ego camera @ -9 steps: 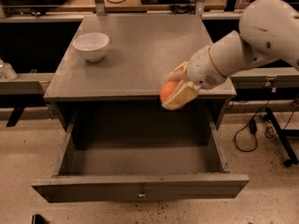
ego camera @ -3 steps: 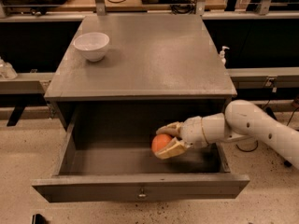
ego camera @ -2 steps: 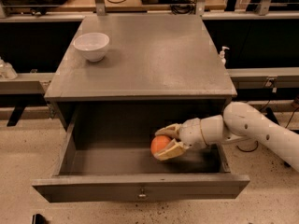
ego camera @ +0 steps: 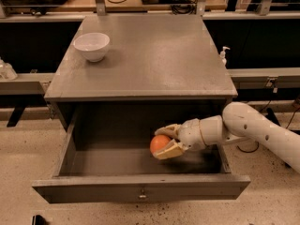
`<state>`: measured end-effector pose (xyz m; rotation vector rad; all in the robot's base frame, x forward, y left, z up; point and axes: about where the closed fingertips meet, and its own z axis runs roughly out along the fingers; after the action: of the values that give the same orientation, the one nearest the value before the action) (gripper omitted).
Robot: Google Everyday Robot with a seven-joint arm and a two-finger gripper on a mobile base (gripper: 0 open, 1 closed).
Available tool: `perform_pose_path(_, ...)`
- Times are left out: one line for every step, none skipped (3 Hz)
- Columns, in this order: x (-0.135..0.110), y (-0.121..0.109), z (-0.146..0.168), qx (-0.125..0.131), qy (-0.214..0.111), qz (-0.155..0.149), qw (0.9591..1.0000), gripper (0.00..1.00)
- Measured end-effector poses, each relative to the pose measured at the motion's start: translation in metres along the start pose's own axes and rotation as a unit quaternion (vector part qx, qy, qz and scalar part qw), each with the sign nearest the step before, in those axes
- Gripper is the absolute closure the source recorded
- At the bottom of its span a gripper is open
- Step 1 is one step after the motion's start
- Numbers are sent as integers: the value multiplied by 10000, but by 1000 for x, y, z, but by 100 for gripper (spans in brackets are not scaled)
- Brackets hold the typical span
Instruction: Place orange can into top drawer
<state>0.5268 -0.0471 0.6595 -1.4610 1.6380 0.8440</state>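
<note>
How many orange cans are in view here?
1. The orange can is in the gripper inside the open top drawer, right of centre. The drawer front may hide others.

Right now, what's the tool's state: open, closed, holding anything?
Tool: opening around the orange can, reaching in from the right, low inside the open top drawer, right of centre.

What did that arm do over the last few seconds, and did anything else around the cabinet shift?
The pincer, gripping the orange can, came down from the front edge of the cabinet top into the open top drawer. It is now letting go. The white bowl and the drawer stayed put.
</note>
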Motion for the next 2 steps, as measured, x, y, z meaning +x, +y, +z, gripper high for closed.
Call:
perform_pose_path(-1,1,2,-21,-4,-4,10000,13)
perform_pose_path(-1,1,3,-37,-8,-7,10000,0)
